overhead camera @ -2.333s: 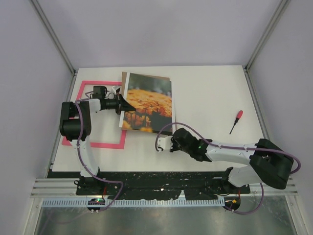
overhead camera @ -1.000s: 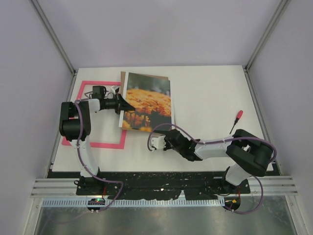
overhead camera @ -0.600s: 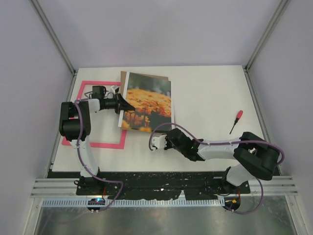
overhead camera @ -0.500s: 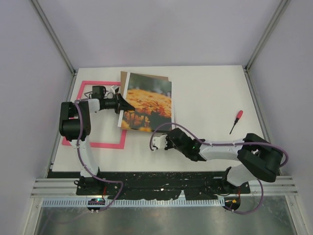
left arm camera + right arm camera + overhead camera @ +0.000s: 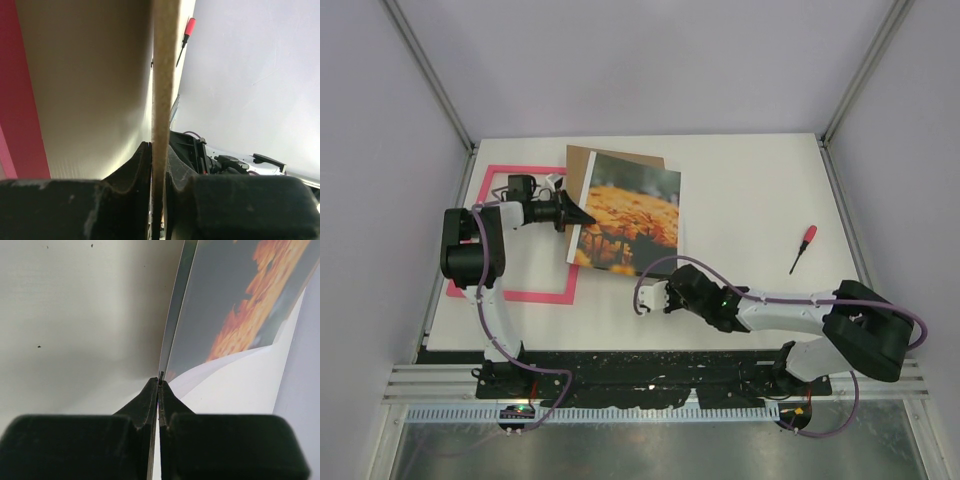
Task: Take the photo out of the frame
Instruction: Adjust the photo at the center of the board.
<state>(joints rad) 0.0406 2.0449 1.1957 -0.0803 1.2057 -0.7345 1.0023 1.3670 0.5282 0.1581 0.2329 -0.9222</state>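
Black fingers of the right end effector (image 5: 159, 384) are pressed together on the thin near edge of the photo (image 5: 630, 215). The pinch is low and flat, apparently so that the sheet alone can be drawn off what lies under it. In the right wrist view the print runs away from the fingertips almost edge-on, its orange flowers seen at a glancing angle.

The left end effector (image 5: 159, 147) is closed on the left edge of the brown backing board (image 5: 583, 157), with one finger on each face. Judged from this pose, it acts as an anchor, holding the board down while the other arm works on the print.

From above, the photo lies face up on the board, skewed so that a strip of brown shows at its far left corner.

The pink frame (image 5: 535, 297) lies flat on the worktop (image 5: 750, 200) to the left, beneath the left arm, with bare worktop showing through its opening. The photo sits outside that opening; only its near left corner reaches the frame's right rail. On this evidence the print is already out of the frame, and separating it from the board is the step in hand.

A red-handled screwdriver (image 5: 803, 248) lies well apart on the right.

Such a narrow pinch could slip or crease the print.
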